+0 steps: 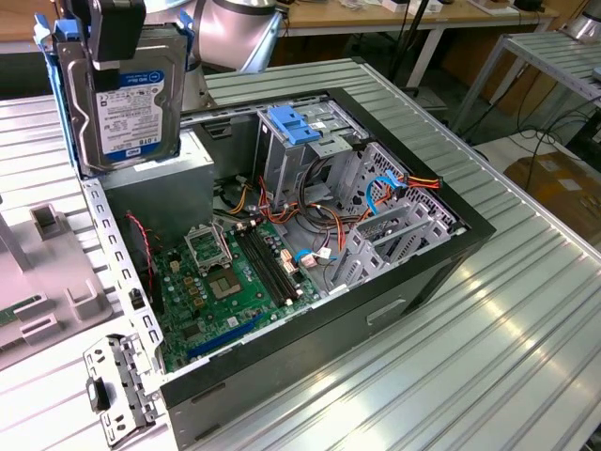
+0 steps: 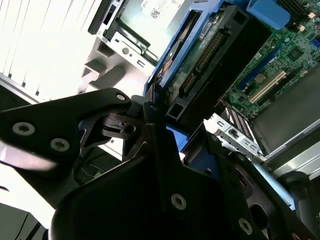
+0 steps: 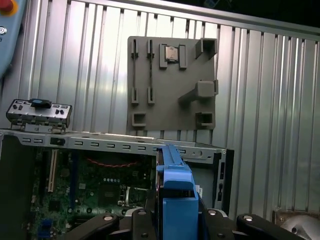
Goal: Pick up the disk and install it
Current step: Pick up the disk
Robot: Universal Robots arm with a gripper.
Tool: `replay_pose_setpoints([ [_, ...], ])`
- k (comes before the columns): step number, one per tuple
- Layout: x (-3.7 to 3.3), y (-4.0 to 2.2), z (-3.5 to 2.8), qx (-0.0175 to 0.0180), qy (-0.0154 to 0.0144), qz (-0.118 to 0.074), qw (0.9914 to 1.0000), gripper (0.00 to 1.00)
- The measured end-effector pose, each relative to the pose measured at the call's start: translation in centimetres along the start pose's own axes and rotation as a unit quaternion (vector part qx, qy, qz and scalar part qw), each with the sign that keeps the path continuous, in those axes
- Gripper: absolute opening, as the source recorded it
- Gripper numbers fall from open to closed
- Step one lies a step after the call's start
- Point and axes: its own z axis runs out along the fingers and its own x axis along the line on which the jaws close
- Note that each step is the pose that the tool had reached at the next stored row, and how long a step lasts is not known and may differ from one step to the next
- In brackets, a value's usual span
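The disk (image 1: 127, 94), a silver hard drive with a white and blue label in a blue carrier, hangs upright in the air at the exterior view's upper left. It is above the grey power supply box (image 1: 155, 193) of the open computer case (image 1: 441, 272). My gripper (image 1: 105, 33) is shut on the disk's top edge. In the second wrist view the black fingers (image 2: 90, 115) clamp the disk (image 2: 200, 60), whose connector edge faces up toward the gripper. The first wrist view has the blue carrier (image 3: 176, 192) between the gripper's fingers (image 3: 107, 222).
Inside the case are a metal drive cage with a blue latch (image 1: 293, 127), loose cables (image 1: 310, 202) and the green motherboard (image 1: 225, 282). A grey fixture plate (image 3: 172, 82) lies on the ribbed table beside the case. A metal bracket (image 1: 117, 390) sits by the case's near corner.
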Motion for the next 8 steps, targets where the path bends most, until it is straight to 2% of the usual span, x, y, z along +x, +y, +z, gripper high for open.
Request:
replay_pose_setpoints([
  [1,0.76,-0.32,-0.11,0.0000,0.0000,0.000,1.00000,0.37],
  [2,1.22,-0.47,-0.17,0.0000,0.0000,0.000,1.00000,0.37],
  [8,1.76,-0.67,-0.24,0.0000,0.0000,0.000,1.00000,0.37],
])
